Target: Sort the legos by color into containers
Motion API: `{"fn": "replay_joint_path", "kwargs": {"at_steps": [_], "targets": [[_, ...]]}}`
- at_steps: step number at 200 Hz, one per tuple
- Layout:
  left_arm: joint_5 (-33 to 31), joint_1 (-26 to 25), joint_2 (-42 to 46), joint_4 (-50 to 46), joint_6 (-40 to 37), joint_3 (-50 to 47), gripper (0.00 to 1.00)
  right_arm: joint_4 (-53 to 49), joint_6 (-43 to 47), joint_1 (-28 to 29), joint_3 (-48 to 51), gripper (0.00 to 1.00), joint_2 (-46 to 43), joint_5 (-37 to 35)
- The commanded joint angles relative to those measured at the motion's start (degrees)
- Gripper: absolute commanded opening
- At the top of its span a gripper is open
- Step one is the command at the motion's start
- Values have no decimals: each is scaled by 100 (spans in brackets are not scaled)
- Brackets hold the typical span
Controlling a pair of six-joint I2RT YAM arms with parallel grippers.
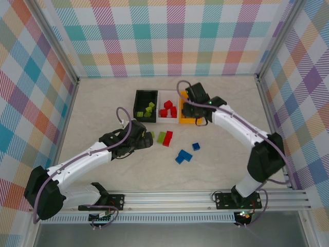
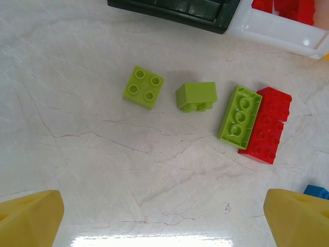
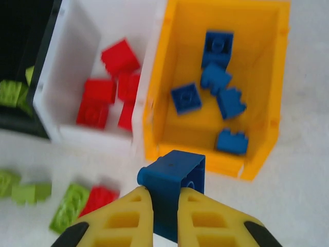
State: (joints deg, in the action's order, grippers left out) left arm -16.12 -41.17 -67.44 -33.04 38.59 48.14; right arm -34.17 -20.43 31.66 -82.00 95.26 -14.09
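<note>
The three containers stand in a row: black [image 1: 139, 98] with green legos, white [image 1: 160, 117] with red ones, orange-yellow [image 1: 183, 122] with several blue ones [image 3: 185, 98]. My right gripper [image 3: 165, 194] is shut on a blue lego [image 3: 175, 180], hanging just before the orange-yellow bin's near wall [image 3: 205, 157]. My left gripper [image 2: 164, 221] is open above bare table, short of two small green legos [image 2: 144, 87] [image 2: 196, 96]. A long green one [image 2: 239, 113] lies against a red one [image 2: 264, 125].
Three blue legos [image 1: 183, 156] [image 1: 196, 146] lie loose on the marble table, right of the left gripper [image 1: 146, 140]. Checked walls close in the table on three sides. An aluminium rail [image 1: 205, 198] runs along the near edge.
</note>
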Motion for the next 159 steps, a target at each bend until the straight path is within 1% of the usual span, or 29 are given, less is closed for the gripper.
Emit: {"fn": "replay_joint_path", "kwargs": {"at_steps": [1, 25, 42, 49, 60, 62, 74, 90, 102, 113, 127, 142, 159], "targets": [[-46, 14, 172, -177, 77, -71, 100, 83, 48, -252, -581, 9, 824, 106], [121, 18, 235, -198, 66, -117, 100, -82, -29, -429, -1322, 11, 1644, 90], [136, 14, 330, -268, 58, -139, 100, -236, -101, -502, -1666, 16, 1992, 152], [132, 17, 388, -283, 59, -156, 100, -254, -110, -500, -1721, 21, 2023, 163], [150, 13, 483, -291, 65, -193, 100, -187, -128, -504, -1630, 32, 1878, 259], [152, 19, 505, -291, 60, -196, 100, -158, -133, -496, -1592, 35, 1828, 277], [240, 17, 580, -241, 38, -233, 100, 3, -151, -473, -1273, 52, 1475, 372], [302, 12, 625, -187, 32, -254, 100, 54, -224, -414, -744, 61, 917, 424], [319, 12, 608, -151, 28, -261, 100, 16, -375, -349, -195, 65, 475, 510], [325, 12, 568, -117, 28, -256, 100, -62, -571, -318, 248, 67, 181, 702], [353, 21, 498, -56, 33, -244, 100, -63, -838, -295, 1096, 68, -191, 985], [383, 16, 409, 14, 26, -237, 100, -37, -1025, -253, 1888, 70, -434, 1152], [420, 21, 292, 86, 20, -244, 100, 64, -1068, -193, 2518, 71, -535, 1171]]}}
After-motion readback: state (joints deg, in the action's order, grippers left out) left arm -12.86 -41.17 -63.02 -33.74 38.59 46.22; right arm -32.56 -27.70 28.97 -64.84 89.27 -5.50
